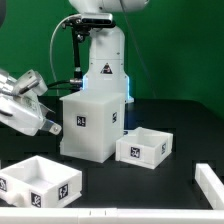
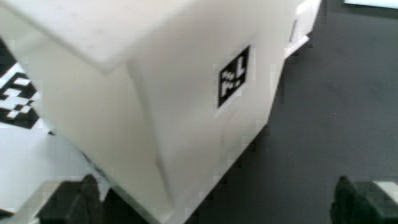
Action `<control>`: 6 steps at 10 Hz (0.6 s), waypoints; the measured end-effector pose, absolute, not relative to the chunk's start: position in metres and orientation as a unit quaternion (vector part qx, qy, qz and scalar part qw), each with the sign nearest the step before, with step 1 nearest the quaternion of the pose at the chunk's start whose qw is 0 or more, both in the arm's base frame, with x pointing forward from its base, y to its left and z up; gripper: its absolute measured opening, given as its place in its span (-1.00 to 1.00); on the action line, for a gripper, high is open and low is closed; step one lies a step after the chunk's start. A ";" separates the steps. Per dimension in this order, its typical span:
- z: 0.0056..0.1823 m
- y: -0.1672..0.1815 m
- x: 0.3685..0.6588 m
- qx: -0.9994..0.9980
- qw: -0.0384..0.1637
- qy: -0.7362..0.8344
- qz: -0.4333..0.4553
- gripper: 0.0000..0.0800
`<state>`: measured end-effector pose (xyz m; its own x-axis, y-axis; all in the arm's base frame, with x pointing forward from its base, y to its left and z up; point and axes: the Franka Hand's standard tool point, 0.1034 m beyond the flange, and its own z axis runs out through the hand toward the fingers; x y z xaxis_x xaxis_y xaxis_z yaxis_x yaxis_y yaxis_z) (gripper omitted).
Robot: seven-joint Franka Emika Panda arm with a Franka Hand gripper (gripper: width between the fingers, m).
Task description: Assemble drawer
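Note:
The white cube-shaped casing [image 1: 92, 122] stands mid-table and carries black-and-white tags. One open-top tray [image 1: 143, 148] lies beside it toward the exterior view's right. The second tray [image 1: 40, 182] lies at the front left. My gripper [image 1: 47, 124] hangs tilted just to the left of the casing, close to its side. In the wrist view the casing [image 2: 160, 90] fills most of the picture and shows a tag [image 2: 235, 75]. My gripper [image 2: 219, 200] is open and holds nothing. Its dark fingertips [image 2: 71, 200] stand wide apart on either side of the casing's near corner.
The arm's white base [image 1: 100, 65] stands right behind the casing. A white block [image 1: 210, 182] lies at the front right and a white strip [image 1: 110, 212] runs along the front edge. The marker board [image 2: 15, 95] shows beside the casing in the wrist view.

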<state>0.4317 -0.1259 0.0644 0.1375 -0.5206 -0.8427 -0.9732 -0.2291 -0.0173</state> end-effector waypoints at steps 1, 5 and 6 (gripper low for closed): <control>0.064 -0.125 0.432 -0.690 0.304 0.541 0.372 0.62; 0.063 -0.099 0.433 -0.674 0.305 0.551 0.385 0.62; 0.064 -0.094 0.436 -0.677 0.303 0.549 0.386 0.62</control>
